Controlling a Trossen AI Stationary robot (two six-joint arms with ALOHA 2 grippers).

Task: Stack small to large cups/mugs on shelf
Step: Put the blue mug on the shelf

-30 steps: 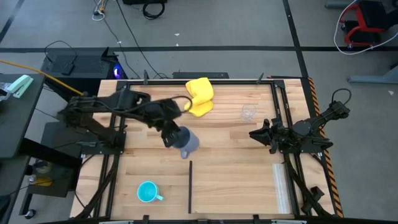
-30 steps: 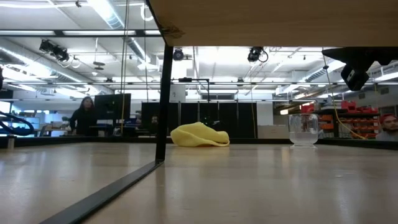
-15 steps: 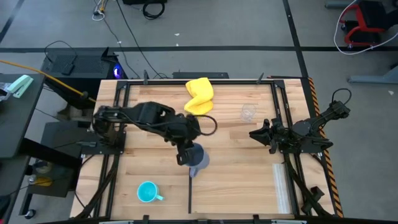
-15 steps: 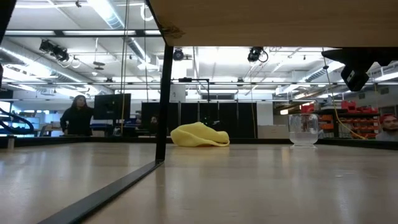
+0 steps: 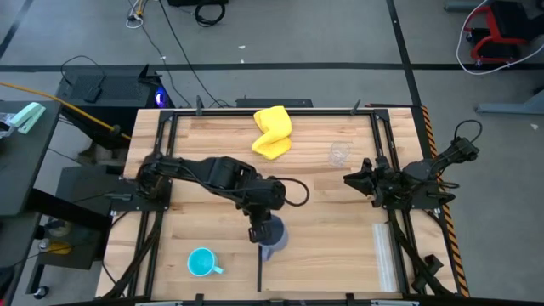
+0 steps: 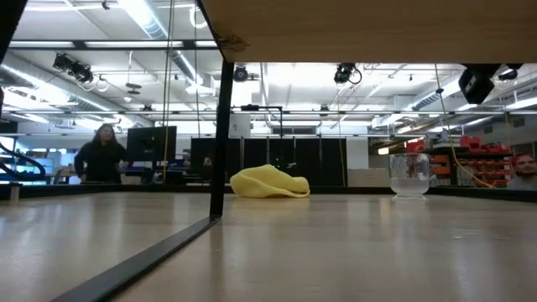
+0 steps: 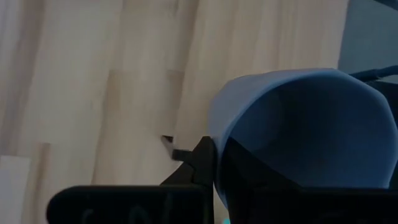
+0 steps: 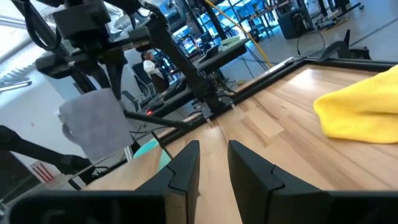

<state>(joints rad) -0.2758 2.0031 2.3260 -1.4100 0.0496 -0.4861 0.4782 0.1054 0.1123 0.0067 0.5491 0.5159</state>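
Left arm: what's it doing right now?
The left gripper is shut on the grey-blue mug, holding it over the table's middle, near the thin black divider. The turquoise mug sits at the near-left, and the clear cup and yellow cloth toward the far edge. The right gripper waits at the right side, slightly open.

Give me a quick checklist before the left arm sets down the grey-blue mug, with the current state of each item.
1. Left gripper shut on the grey-blue mug: ok.
2. Mug clear of the table, as the right wrist view shows it in the air: ok.
3. Turquoise mug out of the path, near the front edge: ok.
4. Clear cup upright and untouched: ok.
5. Right gripper parked at the right side, fingers apart: ok.
6. Shelf surface free for landing: ok.
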